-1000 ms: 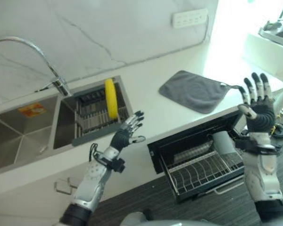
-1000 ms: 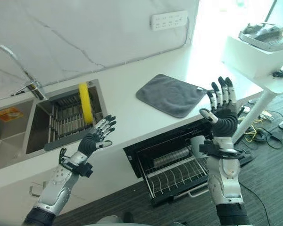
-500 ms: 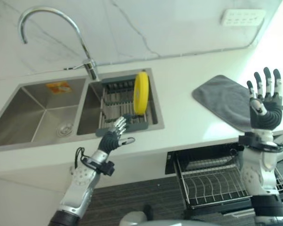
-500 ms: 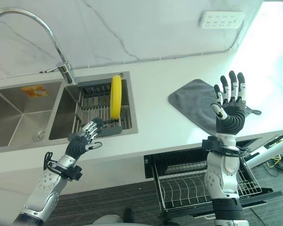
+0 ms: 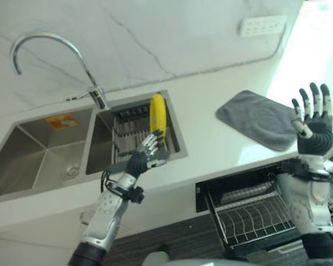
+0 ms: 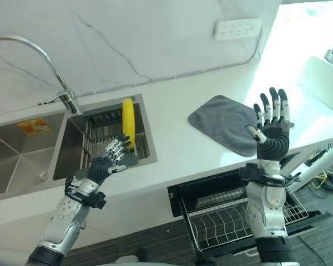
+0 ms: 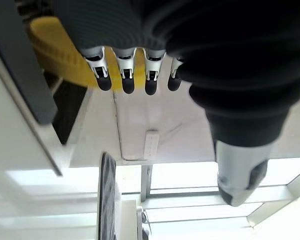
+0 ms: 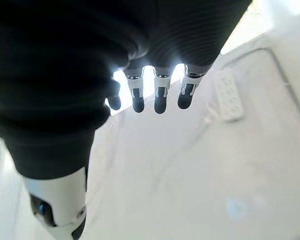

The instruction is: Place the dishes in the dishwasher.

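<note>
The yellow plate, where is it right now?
The yellow plate stands on edge in the rack inside the right sink basin, just past the left hand, below the faucet.

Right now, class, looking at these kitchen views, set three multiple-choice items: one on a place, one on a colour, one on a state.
1. Where does the plate stand?
A. On the grey cloth
B. On edge in the sink rack
C. In the dishwasher

2. What colour is it?
A. Yellow
B. Blue
C. Red

3. How is the dishwasher rack?
A. Pulled out, without dishes
B. Pushed in
C. Full of plates

Key: 1 B, it stands upright in the sink rack, near the left hand. 2 A, plainly yellow. 3 A, its bare wires show below the counter, beside the raised right hand.
</note>
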